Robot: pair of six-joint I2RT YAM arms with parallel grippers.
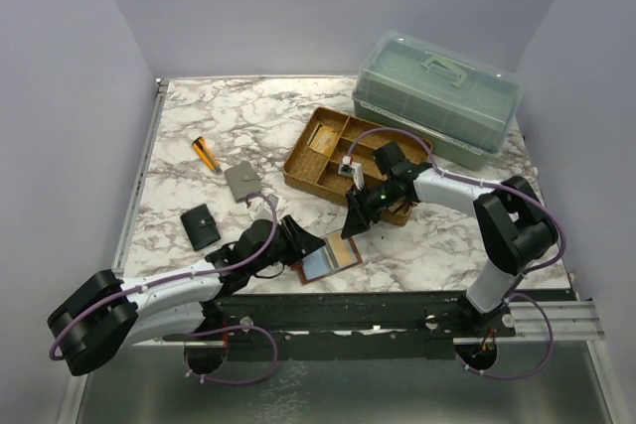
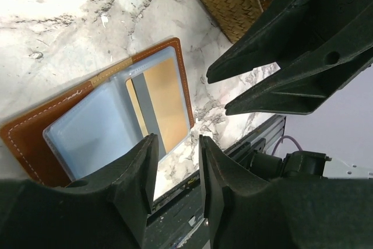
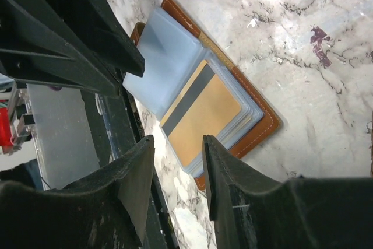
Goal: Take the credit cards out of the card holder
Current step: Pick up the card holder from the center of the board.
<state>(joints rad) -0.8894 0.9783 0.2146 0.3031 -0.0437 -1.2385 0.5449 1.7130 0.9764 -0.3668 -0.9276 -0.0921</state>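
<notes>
The left gripper (image 2: pixel 176 141) has its fingers (image 2: pixel 137 173) partly apart with a moderate gap. Only marble and the table edge show through the gap, so it holds nothing. One fingertip overlaps the corner of a clear sleeve in the left wrist view, and I cannot tell whether it touches. The right gripper (image 3: pixel 178 141) is also partly open and holds nothing. It hangs over the card holder (image 1: pixel 330 257), with the end of a sleeved credit card (image 3: pixel 204 118) visible between its fingers (image 3: pixel 224 190). I cannot tell whether they touch it.

The card holder lies open and flat, reddish-brown leather down and pale blue plastic sleeves up. The tan card with a dark stripe sits inside the top sleeve. The two grippers face each other closely across the holder.

The table (image 1: pixel 248 111) has a white, grey-veined marble pattern and is enclosed by plain lilac walls. The holder lies at the near edge, just beside the black rail (image 1: pixel 397 310).

A woven tray (image 1: pixel 298 171) sits just behind the right gripper, with a green lidded storage box (image 1: pixel 437 86) beyond it. A grey wallet (image 1: pixel 241 181), a black wallet (image 1: pixel 202 226) and an orange pen (image 1: pixel 207 154) lie to the left, well apart from the holder. The far left marble is open.
</notes>
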